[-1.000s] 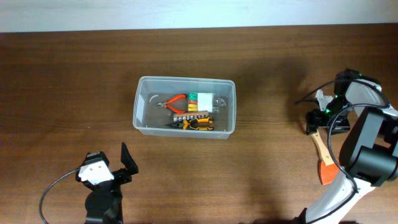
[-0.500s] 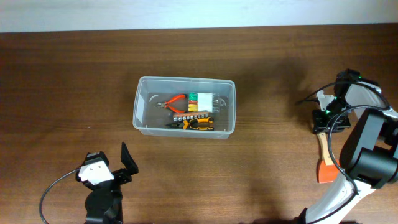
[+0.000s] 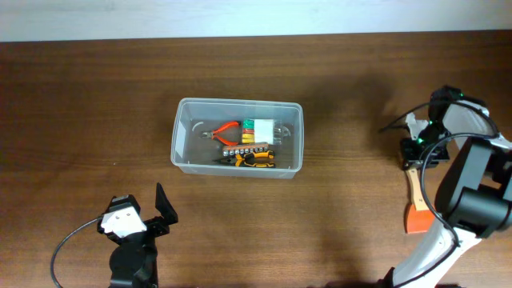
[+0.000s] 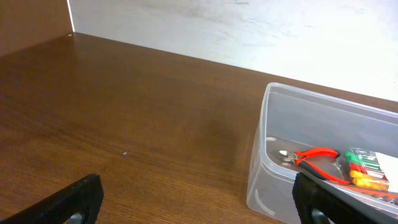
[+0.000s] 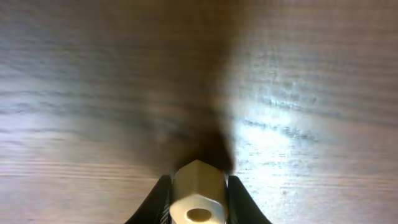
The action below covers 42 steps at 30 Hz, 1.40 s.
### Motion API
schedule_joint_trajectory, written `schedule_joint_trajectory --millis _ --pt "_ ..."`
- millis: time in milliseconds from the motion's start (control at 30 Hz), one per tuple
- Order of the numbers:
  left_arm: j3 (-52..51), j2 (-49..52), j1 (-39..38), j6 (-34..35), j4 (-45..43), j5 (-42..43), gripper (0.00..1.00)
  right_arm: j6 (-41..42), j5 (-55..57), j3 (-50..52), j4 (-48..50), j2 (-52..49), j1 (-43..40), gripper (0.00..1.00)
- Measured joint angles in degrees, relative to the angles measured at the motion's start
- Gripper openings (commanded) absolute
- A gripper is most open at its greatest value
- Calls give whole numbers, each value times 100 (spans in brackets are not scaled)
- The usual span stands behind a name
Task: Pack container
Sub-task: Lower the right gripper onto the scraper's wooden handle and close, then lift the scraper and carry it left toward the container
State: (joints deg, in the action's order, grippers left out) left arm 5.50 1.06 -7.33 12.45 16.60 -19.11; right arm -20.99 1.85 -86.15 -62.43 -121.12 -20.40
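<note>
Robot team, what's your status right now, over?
Left fingers open, holding nothing. Right fingers shut on wooden-handled tool, well right of container. It already holds red pliers, bit set. Nothing between tool and container.

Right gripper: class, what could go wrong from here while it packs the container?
1. The right gripper pinches only the end of the orange-tipped tool, so it may swing or slip.
2. The container already holds red pliers; the long tool could catch its rim.
</note>
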Motion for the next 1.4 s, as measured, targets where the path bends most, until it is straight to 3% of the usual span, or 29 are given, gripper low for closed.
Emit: schedule_joint_trajectory --millis 600,967,1400 --pt "0 0 0 0 0 0 99 2 -63 -3241 -863 -35 1766 12" --pt "0 0 0 0 0 0 99 -2 -85 -3882 -1182 -35 3101 12" --pt "0 0 0 0 0 0 99 -2 -83 -5195 -1902 -35 3788 11"
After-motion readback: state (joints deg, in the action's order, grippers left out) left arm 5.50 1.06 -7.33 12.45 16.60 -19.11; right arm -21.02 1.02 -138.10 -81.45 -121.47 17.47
